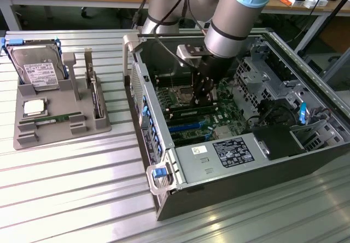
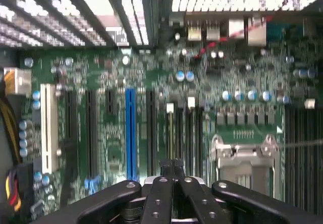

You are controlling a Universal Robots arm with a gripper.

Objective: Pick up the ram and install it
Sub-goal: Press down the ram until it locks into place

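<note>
Motherboard (image 1: 191,109) inside the open case (image 1: 229,161) is met by the end effector (image 1: 203,93), fingers pressed together, nothing seen held. Ram (image 1: 53,120) is seen on the grey holder (image 1: 33,136) at the surface's far corner, exterior view's left.

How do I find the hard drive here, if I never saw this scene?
Left of the open computer case in the exterior view, a grey holder sits on the metal table. The hard drive stands at its far end: a big silver box with a white label, far larger than the square silver chip in front of it.
</note>
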